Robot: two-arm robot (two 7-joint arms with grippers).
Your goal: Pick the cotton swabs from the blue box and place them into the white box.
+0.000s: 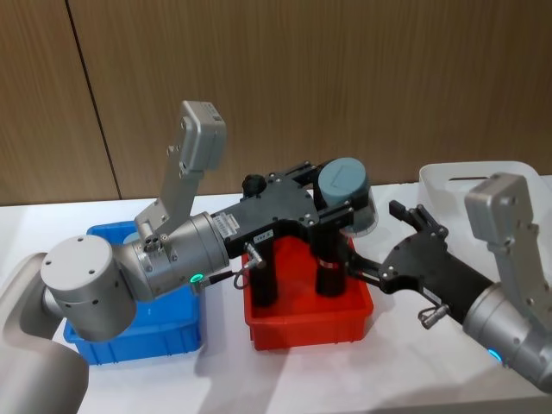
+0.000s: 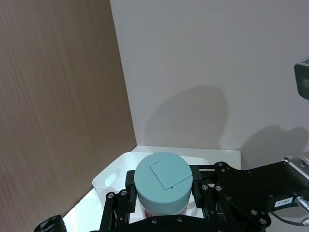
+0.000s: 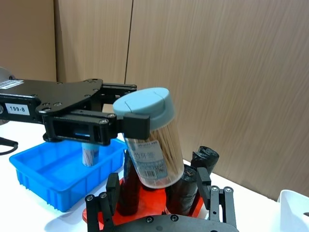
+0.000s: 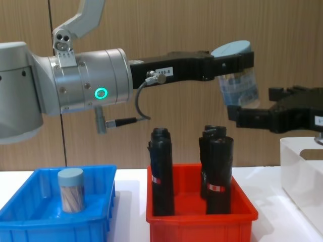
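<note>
Your left gripper (image 1: 341,211) was clamped on the lid end of one cotton swabs tub (image 3: 152,154), a small clear plastic cylinder with a pale grey-blue lid, held in the air above the bright red rectangular plastic bin (image 1: 310,332). Long axis tilted: lid up, base hanging lower, toward the red bin's right side. Your right gripper (image 1: 388,246), fingers spread and empty, sat just beside that base, nearer the translucent white plastic box (image 4: 298,151) off the red bin's right end. Contact with the tub: probably none, hard to confirm. Judged a handover. A second tub (image 4: 70,189) stood upright in the bright blue plastic box (image 1: 129,345), left of the red bin.
</note>
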